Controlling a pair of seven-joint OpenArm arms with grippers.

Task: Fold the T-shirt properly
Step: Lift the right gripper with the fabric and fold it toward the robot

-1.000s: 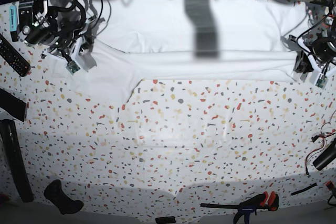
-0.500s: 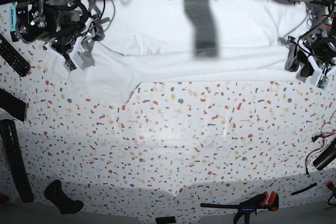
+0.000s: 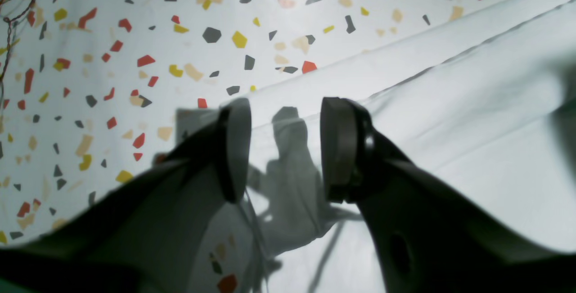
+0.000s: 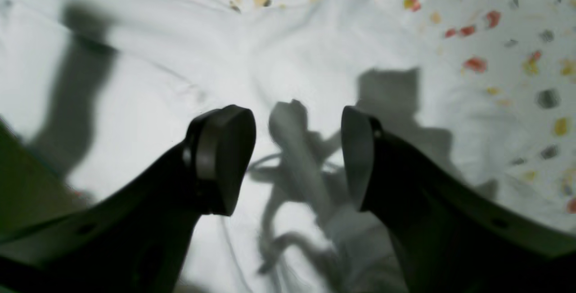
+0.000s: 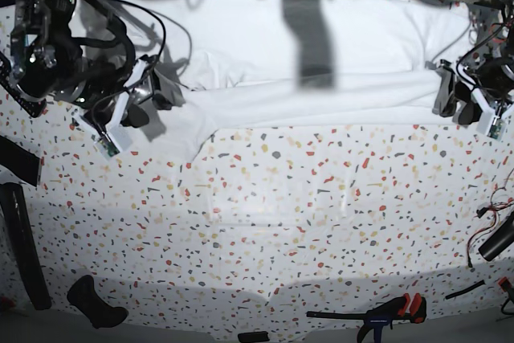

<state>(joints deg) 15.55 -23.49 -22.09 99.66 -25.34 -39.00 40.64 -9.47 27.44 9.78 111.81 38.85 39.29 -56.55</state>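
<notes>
The T-shirt (image 5: 321,62) lay spread across the far side of the speckled table (image 5: 305,198), its near edge folded over in a long straight band. The left gripper (image 3: 283,149) hovered above that folded hem, jaws parted, nothing between them. The right gripper (image 4: 297,153) hung over rumpled cloth at the opposite end, jaws wide apart, gripping nothing.

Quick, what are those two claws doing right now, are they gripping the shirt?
Left gripper: open, holding nothing, over the T-shirt edge.
Right gripper: open, holding nothing, above the T-shirt.
</notes>
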